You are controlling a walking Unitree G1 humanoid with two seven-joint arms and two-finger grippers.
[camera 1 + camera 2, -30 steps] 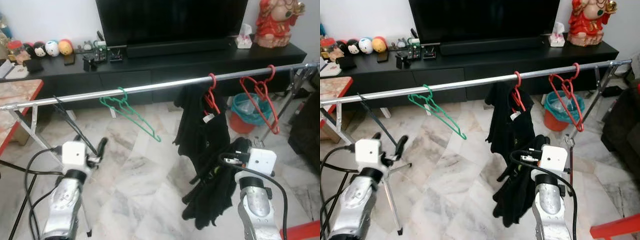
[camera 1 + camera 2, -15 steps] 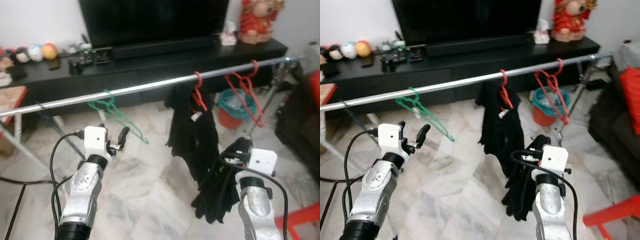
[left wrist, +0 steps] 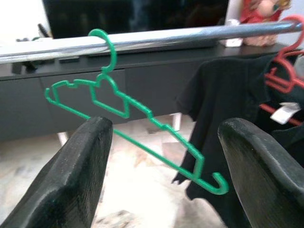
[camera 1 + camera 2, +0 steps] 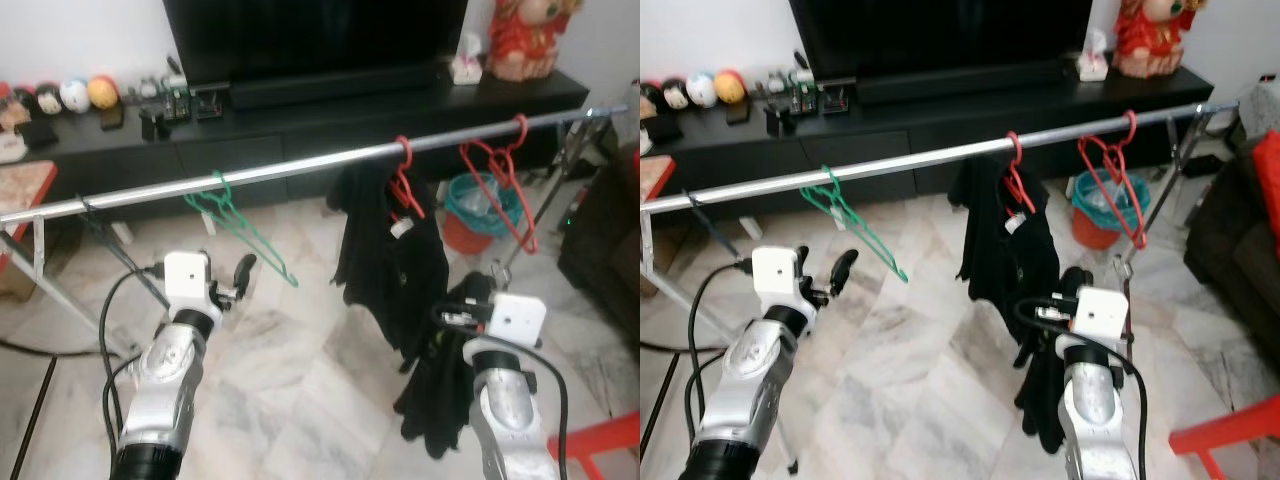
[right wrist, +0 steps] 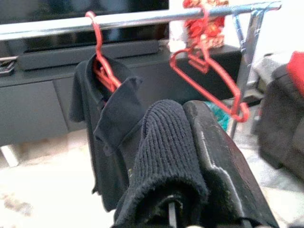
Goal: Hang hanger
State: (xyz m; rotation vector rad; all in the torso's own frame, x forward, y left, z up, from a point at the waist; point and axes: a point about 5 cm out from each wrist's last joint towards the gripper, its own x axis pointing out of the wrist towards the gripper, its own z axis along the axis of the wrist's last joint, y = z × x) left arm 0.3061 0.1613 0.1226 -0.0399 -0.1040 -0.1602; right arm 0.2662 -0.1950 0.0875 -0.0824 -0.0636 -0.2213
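- While the head views take in the whole metal rail (image 4: 300,170) from above, the left wrist view looks along two blunt black fingers (image 3: 80,161) standing well apart, with the green hanger (image 3: 128,114) framed in the gap between them
- That green hanger, thin notched plastic, hangs by its hook on the rail's left stretch, tilted so one arm slopes down; the left gripper (image 4: 238,278) is raised near it and not touching it
- Seen from the right wrist, the right gripper (image 5: 190,156) has its jaws clamped on a dark ribbed knit garment (image 5: 161,156), a rolled cuff bulging over one finger; the head views show the same cloth drooping in a long black bundle below that gripper (image 4: 470,300)
- A black shirt (image 4: 385,260) with a white label hangs from a red hanger (image 4: 405,175) at mid-rail, and an empty red hanger (image 4: 505,185) hangs further right
- Underfoot is glossy marble tile (image 4: 300,380), pale with grey veining
- Behind the rail stand a long black cabinet (image 4: 300,130) carrying a dark television (image 4: 315,40), small round figures (image 4: 75,95) at its left end and a red statue (image 4: 525,40) at its right; an orange bucket with teal lining (image 4: 475,215) sits on the floor behind the rail, below the red hangers
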